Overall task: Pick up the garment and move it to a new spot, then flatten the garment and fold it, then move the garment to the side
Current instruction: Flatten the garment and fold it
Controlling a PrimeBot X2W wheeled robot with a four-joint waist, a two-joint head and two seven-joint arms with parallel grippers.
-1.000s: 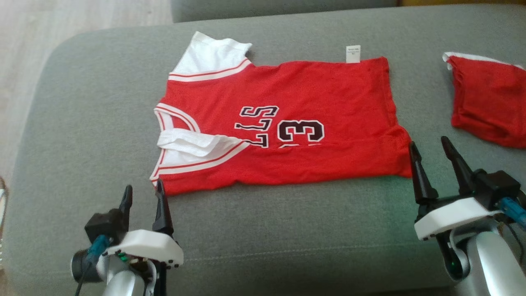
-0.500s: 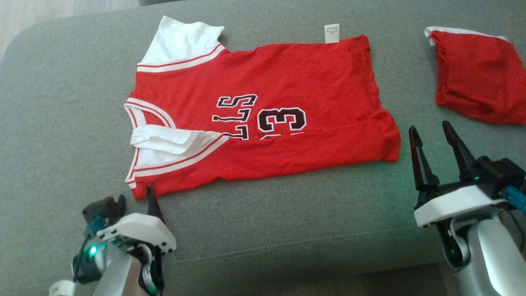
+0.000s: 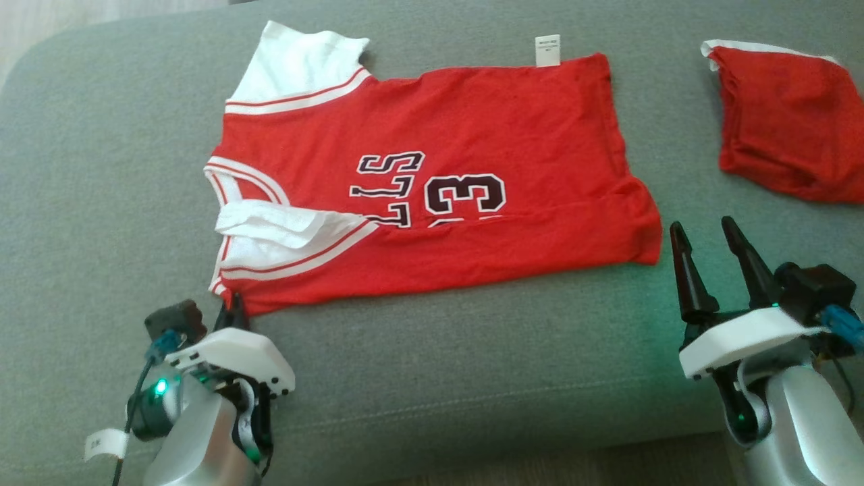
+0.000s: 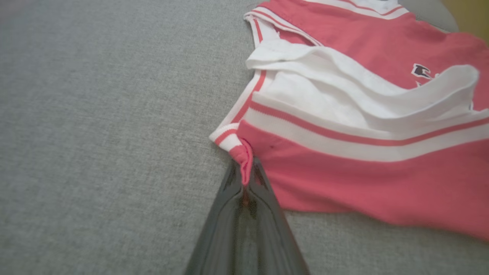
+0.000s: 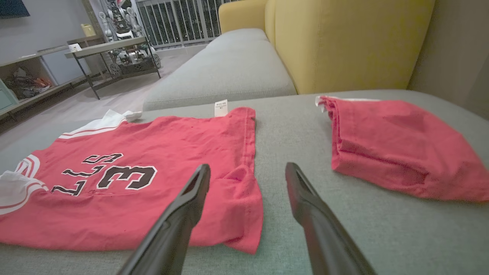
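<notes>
Sharing the grey cushion (image 3: pixel 439 378), another red garment (image 3: pixel 783 128) lies near the jersey (image 3: pixel 472 115).

A grey cushion (image 3: pixel 439 364) is carrying a red jersey (image 3: pixel 486 115) (nearly flat); a folded red garment (image 3: pixel 783 128) is lying beyond its hem.

A folded red cloth (image 3: pixel 786 121) lies on the grey cushion (image 3: pixel 472 351), yellow backrest (image 5: pixel 344 42) behind

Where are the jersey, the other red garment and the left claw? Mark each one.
jersey (image 3: pixel 526 115), head view, plain red cloth above the number.
other red garment (image 3: pixel 783 128), head view, middle of its red cloth.
left claw (image 4: pixel 245 173), left wrist view, between the tips pinching the jersey's corner.
</notes>
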